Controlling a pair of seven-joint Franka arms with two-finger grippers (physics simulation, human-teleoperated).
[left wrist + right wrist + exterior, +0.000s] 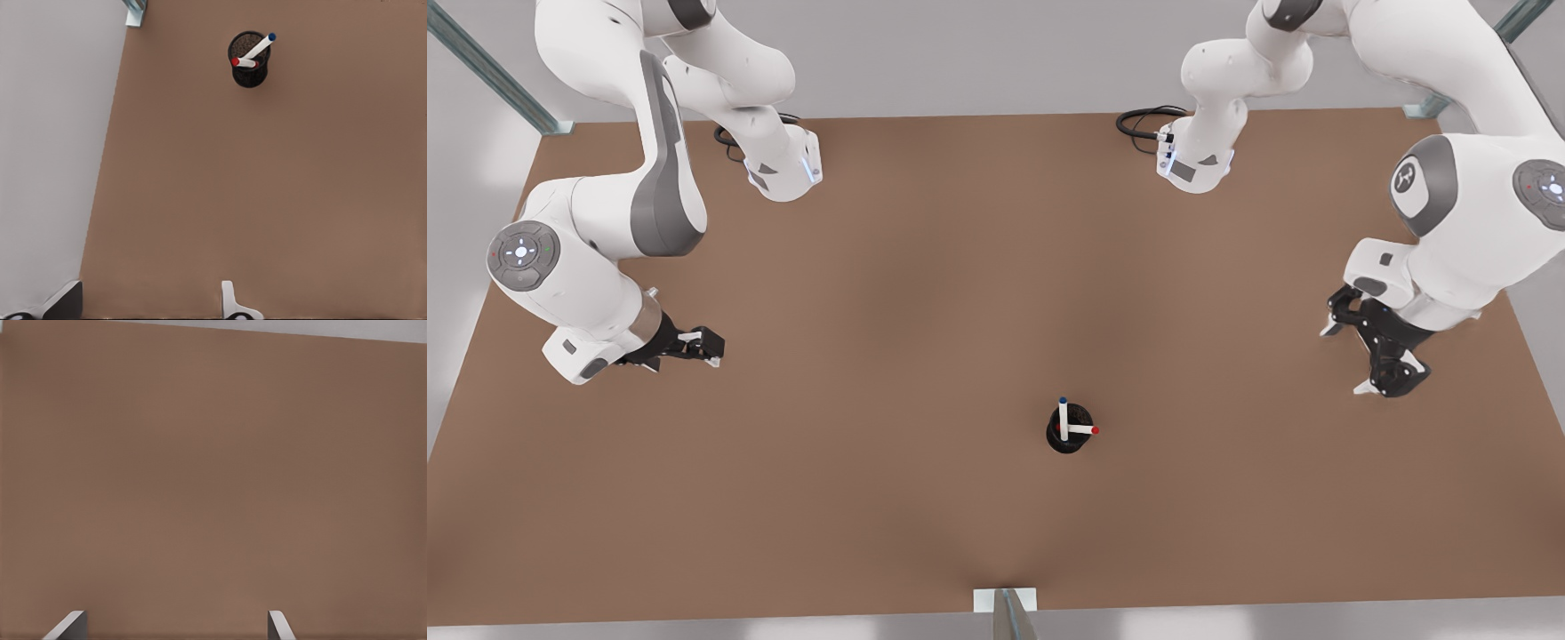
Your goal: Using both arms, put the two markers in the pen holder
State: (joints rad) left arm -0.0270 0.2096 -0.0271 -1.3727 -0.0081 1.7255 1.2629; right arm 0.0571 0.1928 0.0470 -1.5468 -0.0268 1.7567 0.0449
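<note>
The pen holder (1067,443) stands upright on the brown counter (925,373), a little toward the front view's right of the middle and nearer its lower edge. Both markers are in it. The blue marker (1063,414) leans against the rim with its dark blue end sticking out above, and the red marker (1081,429) leans the other way, so the two white barrels cross inside the cup.

The left hand (1347,360) hangs at the front view's right, well apart from the holder. Its arm is folded at the elbow and the fingers point down toward the counter, spread wide and holding nothing. The left wrist view looks across bare counter to the holder (250,75) and its two markers.

The right hand (710,347) is at the front view's left, also far from the holder. Its forearm slopes downward and the fingers point down toward the counter, well above it. In the right wrist view its fingers (279,625) are spread wide and empty.
</note>
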